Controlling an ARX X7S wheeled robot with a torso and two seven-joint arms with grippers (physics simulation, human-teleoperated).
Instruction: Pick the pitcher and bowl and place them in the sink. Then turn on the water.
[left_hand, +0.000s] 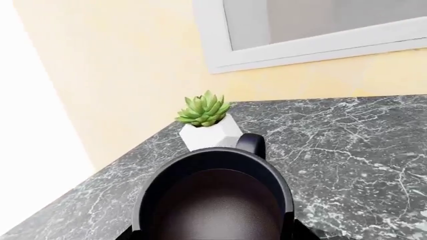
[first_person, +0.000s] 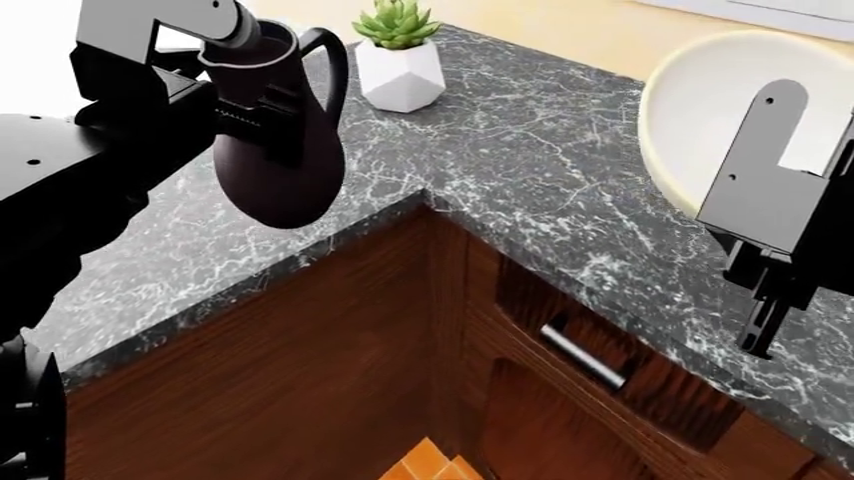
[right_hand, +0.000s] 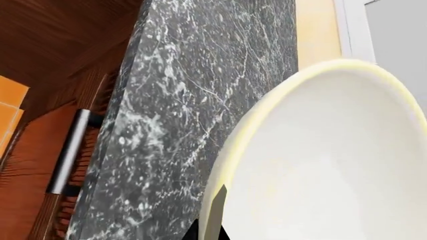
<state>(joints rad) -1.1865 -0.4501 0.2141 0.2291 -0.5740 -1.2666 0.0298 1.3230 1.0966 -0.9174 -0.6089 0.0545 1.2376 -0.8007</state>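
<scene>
Currently left end effector (first_person: 260, 100) clamped on pitcher (first_person: 278, 165) neck, right end effector (first_person: 781, 225) gripping bowl (first_person: 707, 110) rim, both above counter (first_person: 534, 150)

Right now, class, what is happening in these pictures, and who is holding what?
A two-armed robot stands at a corner of a dark marble-patterned countertop. Its left gripper holds a glossy dark brown pitcher lifted above the counter, near a small green succulent in a white pot. Its right gripper holds a wide cream-white bowl, tilted on edge. No sink or running water shows in any view.
</scene>
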